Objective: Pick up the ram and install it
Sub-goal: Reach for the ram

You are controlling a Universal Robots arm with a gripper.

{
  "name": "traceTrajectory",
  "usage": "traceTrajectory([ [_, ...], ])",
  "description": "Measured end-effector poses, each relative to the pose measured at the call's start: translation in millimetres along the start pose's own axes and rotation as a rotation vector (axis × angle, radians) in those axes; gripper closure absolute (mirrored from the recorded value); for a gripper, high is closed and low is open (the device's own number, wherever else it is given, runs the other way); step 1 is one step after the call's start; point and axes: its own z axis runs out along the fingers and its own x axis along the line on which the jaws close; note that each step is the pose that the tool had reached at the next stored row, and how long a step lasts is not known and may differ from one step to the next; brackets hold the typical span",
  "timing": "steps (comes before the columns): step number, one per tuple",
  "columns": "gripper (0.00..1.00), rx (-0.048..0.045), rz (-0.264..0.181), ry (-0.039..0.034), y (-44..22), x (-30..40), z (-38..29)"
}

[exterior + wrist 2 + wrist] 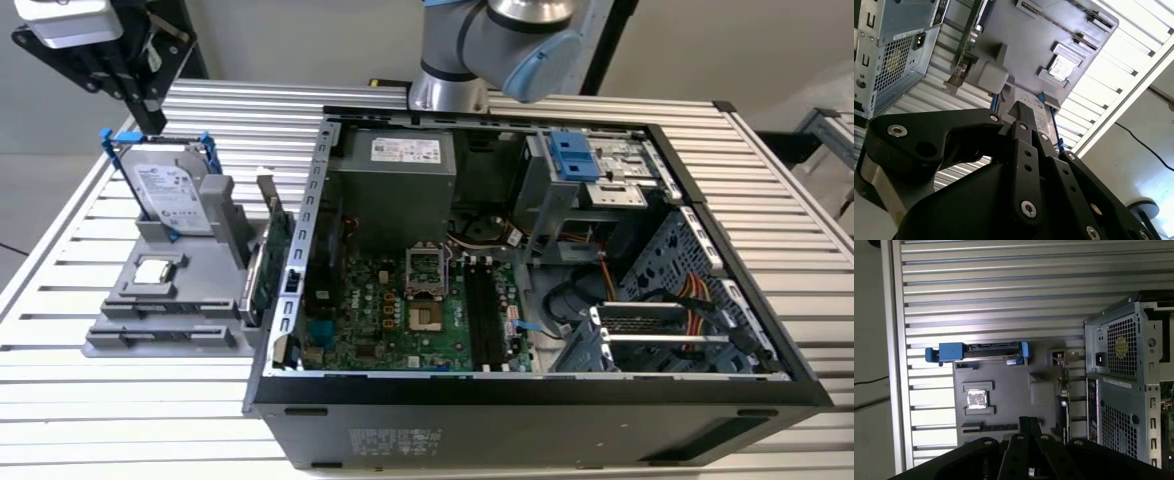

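Tabletop of ribbed metal slats carries an open computer case in the exterior view, its motherboard bare and the long black slots beside the processor socket showing no stick. A grey holder lies toward the exterior view's left of the case. A hard drive in a blue frame stands upright at its far end, a small square chip lies flat in the middle, and a green card stands on edge along the side nearest the case. The arm rises behind the case. The gripper hangs just above the top edge of the hard drive, pointing down, its fingers drawn together to a single narrow tip with nothing seen between them.

In the second wrist view the gripper shows its fingers pressed together in front of the hard drive. Beyond it lie the holder and the chip. A thin dark strip on edge in the long groove at the holder's far end looks to be the ram, though its colour cannot be told.

In the first wrist view the closed gripper hangs over the holder. The same dark strip, the ram, lies in its groove, well apart from the case.
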Motion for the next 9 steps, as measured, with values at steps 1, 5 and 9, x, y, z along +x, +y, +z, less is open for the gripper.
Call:
traceTrajectory([
  [1,1.00,0.0000,0.000,0.0000,-0.1,1.8,-0.1],
  [5,1.00,-0.0001,0.000,-0.0001,-0.4,6.4,-0.1],
  [9,1.00,-0.0001,0.000,0.0000,-0.7,10.1,-0.2],
])
